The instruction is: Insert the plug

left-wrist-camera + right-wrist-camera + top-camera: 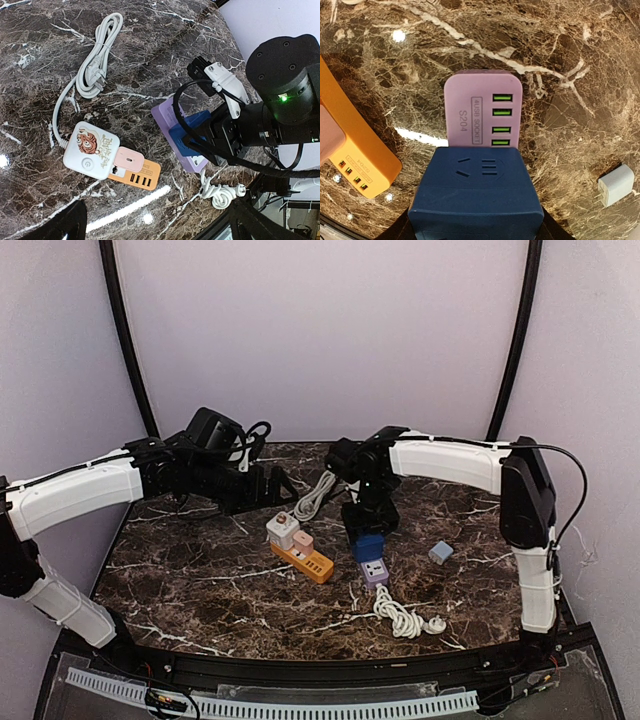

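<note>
r gripper (368, 530) pinches the blue plug adapter (476, 192) from both sides, jaws about half spread around it. the adapter sits over the middle of the purple usb socket strip (481, 107), touching it; can't tell if it's fully seated. the strip lies flat on the dark marble table (200, 580), label reads "4usb socket s204", w/ four green usb ports showing just past the adapter's edge.

l gripper (278, 486) is spread wide, hanging above the table back-left of the strips, pinching nothing.

left of the purple strip, near but apart: an orange usb strip (312, 564) w/ a pink adapter (303, 542) on it and a white cube adapter (91, 150) w/ a cartoon print at its far end, touching the pink one. a white cable (94, 62) runs from the orange strip's end under the white cube to a looped bundle further back.

in front of the purple strip lies a coiled white cord (402, 617). a small grey-blue charger (440, 552) lies alone to the right, well apart from the strips.
</note>
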Action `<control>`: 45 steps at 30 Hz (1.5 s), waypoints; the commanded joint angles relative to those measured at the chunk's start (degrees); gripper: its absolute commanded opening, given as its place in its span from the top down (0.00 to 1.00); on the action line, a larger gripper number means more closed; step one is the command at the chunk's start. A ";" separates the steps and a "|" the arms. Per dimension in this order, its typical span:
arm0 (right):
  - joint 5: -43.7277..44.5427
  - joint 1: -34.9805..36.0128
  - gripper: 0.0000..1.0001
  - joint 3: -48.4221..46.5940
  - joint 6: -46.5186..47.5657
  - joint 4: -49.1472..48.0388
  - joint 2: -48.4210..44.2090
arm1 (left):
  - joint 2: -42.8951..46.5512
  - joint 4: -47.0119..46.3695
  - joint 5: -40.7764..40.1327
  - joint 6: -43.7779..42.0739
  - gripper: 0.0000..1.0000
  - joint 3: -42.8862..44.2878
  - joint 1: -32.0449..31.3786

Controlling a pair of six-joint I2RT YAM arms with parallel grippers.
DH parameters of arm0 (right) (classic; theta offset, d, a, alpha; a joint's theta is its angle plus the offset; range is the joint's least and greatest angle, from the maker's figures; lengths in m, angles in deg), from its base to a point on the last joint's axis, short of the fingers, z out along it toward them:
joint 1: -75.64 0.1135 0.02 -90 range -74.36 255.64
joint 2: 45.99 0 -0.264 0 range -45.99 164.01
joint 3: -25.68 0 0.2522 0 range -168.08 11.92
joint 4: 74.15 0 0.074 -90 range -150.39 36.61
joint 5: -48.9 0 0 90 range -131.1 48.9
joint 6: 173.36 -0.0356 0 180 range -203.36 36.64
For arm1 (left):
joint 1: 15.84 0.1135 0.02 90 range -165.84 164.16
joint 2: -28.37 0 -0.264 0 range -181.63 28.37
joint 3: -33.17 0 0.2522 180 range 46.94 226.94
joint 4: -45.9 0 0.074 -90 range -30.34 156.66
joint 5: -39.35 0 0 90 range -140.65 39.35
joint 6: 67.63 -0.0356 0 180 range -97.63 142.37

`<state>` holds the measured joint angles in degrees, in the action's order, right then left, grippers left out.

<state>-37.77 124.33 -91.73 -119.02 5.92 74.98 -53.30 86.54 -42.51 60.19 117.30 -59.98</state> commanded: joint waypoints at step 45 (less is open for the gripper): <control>4.41 -0.08 0.75 11.35 5.00 -3.92 7.84 | 2.00 2.72 -2.02 2.07 0.00 0.98 0.24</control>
<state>-35.74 124.83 -86.16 -116.86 1.24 73.15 -53.27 88.11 -43.56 61.76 117.30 -59.98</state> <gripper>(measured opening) 0.592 0.996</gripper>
